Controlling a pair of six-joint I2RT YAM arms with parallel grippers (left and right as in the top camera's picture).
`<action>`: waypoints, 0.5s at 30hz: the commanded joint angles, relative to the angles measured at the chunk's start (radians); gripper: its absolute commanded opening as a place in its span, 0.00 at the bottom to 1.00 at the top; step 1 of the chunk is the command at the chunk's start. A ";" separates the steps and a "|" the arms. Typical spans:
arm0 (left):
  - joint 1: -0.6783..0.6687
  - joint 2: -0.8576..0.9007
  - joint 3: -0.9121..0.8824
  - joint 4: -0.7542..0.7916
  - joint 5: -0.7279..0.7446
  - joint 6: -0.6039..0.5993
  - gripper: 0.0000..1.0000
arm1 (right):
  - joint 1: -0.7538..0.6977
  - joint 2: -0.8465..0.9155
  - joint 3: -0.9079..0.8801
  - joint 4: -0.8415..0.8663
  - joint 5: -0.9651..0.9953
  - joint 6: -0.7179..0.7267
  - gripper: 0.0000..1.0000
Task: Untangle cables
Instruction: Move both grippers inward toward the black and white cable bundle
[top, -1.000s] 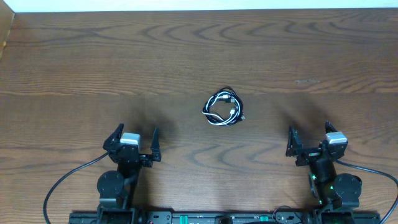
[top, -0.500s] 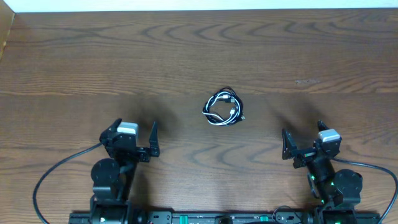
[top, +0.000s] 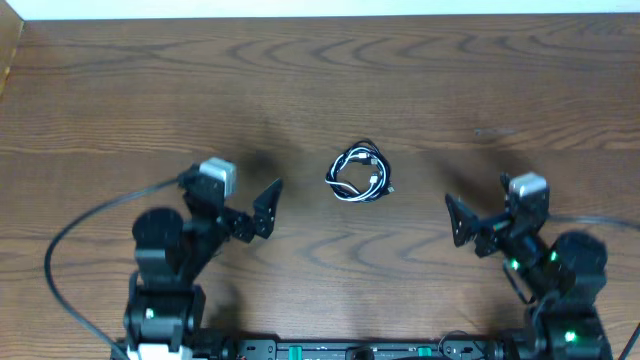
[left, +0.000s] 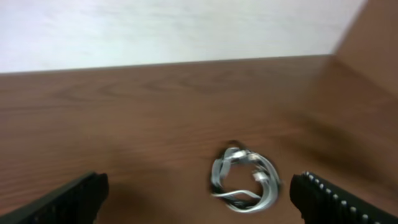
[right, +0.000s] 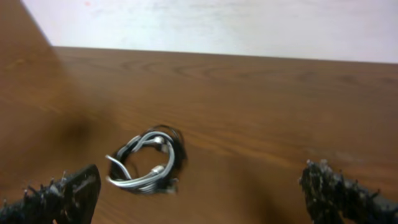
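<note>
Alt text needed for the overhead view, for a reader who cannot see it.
A small bundle of black and white cables lies untouched on a wooden table. The left gripper and right gripper sit to either side, apart from it, fingers open and empty.

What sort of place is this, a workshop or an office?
Probably a robot lab bench: a left arm and right arm mounted at a wooden table, a small cable bundle laid before them, a white wall behind.

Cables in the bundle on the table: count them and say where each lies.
2. The white cable and the black cable lie looped together in one bundle at the middle of the table; the tangle could hide more.
</note>
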 joint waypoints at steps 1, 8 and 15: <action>-0.036 0.116 0.131 -0.060 0.120 -0.053 0.98 | 0.005 0.132 0.146 -0.049 -0.101 -0.008 0.99; -0.143 0.367 0.385 -0.262 0.098 -0.053 0.98 | 0.005 0.391 0.427 -0.294 -0.124 -0.008 0.99; -0.225 0.618 0.611 -0.512 -0.063 -0.053 0.98 | 0.015 0.580 0.602 -0.473 -0.114 -0.008 0.99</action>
